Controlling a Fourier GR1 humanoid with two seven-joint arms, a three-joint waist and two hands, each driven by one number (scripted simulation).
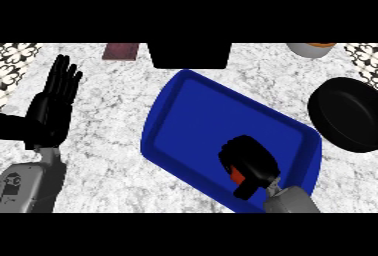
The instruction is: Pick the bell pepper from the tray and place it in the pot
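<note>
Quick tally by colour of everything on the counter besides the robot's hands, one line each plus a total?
Blue: 1, the tray
Red: 1, the bell pepper, mostly hidden in the right hand
Black: 2, the pot and a box
Brown: 1, a slab
Grey: 1, a cup
Total: 6

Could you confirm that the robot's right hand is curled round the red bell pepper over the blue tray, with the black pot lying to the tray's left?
Nearly: the right hand is curled round the bell pepper over the blue tray, but the head view shows the black pot to the tray's right, not its left.
</note>
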